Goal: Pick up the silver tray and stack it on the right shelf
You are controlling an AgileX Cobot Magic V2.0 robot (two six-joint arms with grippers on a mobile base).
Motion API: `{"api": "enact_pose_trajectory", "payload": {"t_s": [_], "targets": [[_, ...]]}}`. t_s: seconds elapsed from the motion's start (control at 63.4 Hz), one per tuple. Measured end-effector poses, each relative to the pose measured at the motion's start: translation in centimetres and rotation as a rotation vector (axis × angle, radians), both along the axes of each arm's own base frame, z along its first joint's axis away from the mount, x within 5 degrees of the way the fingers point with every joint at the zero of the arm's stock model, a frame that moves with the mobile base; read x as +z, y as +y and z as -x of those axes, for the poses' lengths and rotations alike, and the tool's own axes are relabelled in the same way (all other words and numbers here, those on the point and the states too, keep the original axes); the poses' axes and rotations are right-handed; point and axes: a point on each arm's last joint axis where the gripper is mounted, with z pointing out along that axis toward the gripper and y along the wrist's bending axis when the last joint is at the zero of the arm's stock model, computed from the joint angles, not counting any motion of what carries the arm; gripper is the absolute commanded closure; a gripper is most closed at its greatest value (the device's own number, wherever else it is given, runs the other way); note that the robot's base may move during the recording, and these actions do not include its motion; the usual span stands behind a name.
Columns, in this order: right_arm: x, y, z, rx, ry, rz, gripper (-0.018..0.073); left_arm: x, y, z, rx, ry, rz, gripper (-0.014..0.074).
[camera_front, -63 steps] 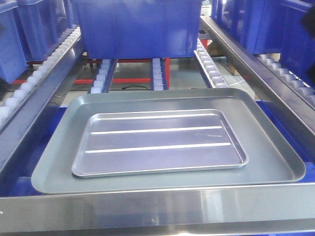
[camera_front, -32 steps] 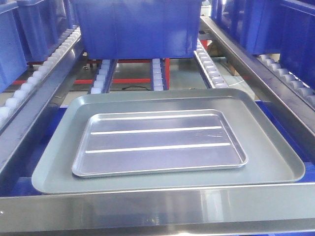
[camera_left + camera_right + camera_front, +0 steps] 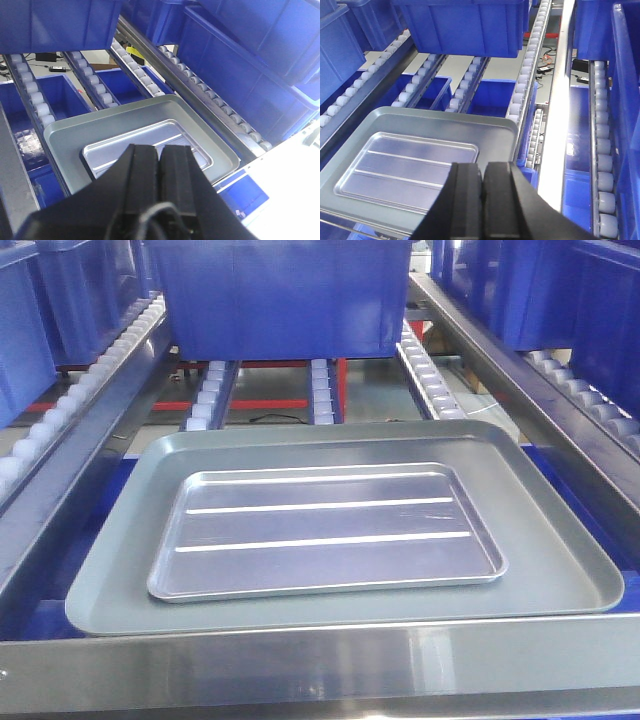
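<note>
Shiny ribbed silver tray (image 3: pixel 325 530) flat inside grey tray, on roller shelf (image 3: pixel 320 665)

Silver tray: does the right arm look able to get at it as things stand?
Probably yes. The silver tray lies uncovered inside the grey tray, nothing over it; the right gripper, jaws closed, would need opening first.

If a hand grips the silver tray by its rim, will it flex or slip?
The silver tray is probably stiff: its raised ribs and rolled rim should resist bending. It looks thin and shallow, so likely light. Its shiny metal may slip in a grip, and pushed, it would likely slide across the grey tray beneath.
</note>
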Motion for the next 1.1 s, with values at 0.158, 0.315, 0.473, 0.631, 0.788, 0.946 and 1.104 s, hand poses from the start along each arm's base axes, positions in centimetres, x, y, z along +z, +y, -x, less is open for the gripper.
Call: {"api": "enact_pose_trajectory", "payload": {"t_s": [0.158,0.315,0.473,0.631,0.788,0.946,1.104], "targets": [[0.0,0.0,0.0,0.000,0.001,0.001,0.0503,0.0,0.0,0.0,0.000,0.000,0.000,0.0688],[0.0,0.0,0.0,0.000,0.002,0.002,0.0503,0.0,-0.1,0.1,-0.011,0.019,0.016,0.0688],[0.0,0.0,0.0,0.000,0.002,0.002,0.0503,-0.7,-0.6,0.7,-0.106,-0.013,-0.049,0.0688],[0.0,0.0,0.0,-0.001,0.003,0.002,0.0503,-2.8,-0.9,0.7,-0.130,-0.101,-0.081,0.0688],[0.0,0.0,0.0,-0.001,0.003,0.002,0.0503,-6.7,0.1,0.7,0.019,-0.118,-0.041,0.0688],[-0.1,0.0,0.0,-0.002,0.005,0.004,0.0503,-10.7,1.1,0.3,0.234,-0.098,-0.053,0.0688],[-0.1,0.0,0.0,-0.002,0.006,0.005,0.0503,-13.3,1.8,-0.8,0.444,-0.099,-0.063,0.0688]]}}
